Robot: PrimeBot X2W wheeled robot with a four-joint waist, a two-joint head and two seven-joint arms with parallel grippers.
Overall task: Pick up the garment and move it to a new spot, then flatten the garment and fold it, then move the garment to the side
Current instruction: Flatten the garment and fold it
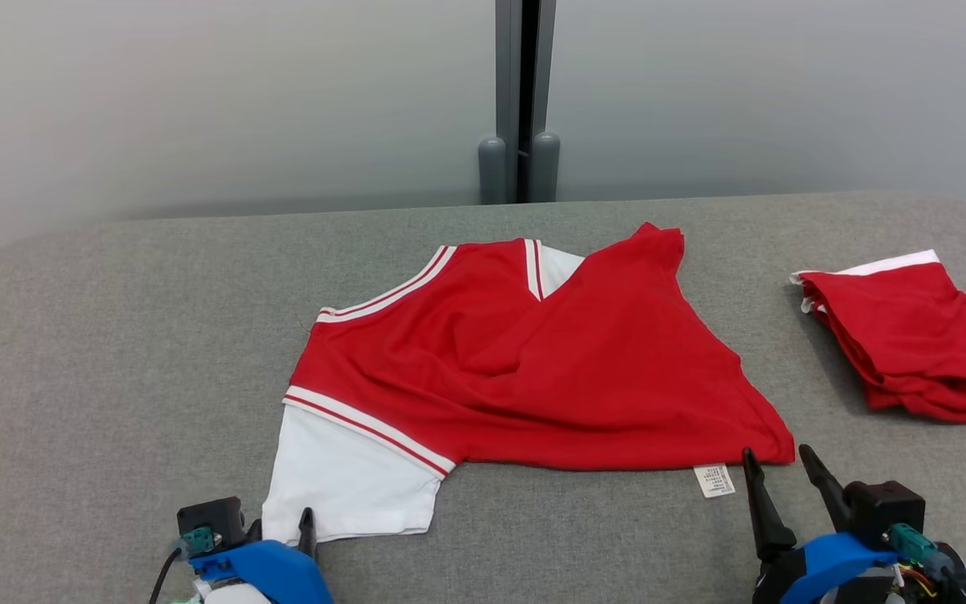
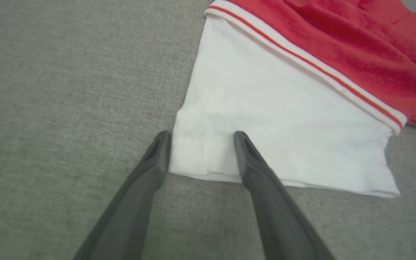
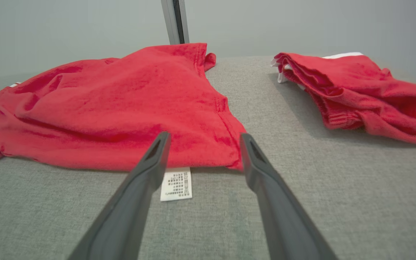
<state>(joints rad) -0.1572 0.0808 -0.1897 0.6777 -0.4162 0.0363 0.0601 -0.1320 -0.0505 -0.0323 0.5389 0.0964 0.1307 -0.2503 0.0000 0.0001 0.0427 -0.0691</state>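
Head view: red garment (image 1: 533, 369) spread mid-table (image 1: 114, 352), white sleeve (image 1: 349, 478) toward the robot. Folded red pile (image 1: 911, 335) lies well apart on the right. Left gripper (image 1: 282, 524) at sleeve hem, right gripper (image 1: 776, 453) at the red hem corner.
Left wrist view: jaws wide, straddling the sleeve corner, nothing gripped.
Right wrist view: jaws wide, empty, care label (image 3: 176, 183) showing between the fingers, hem just ahead.
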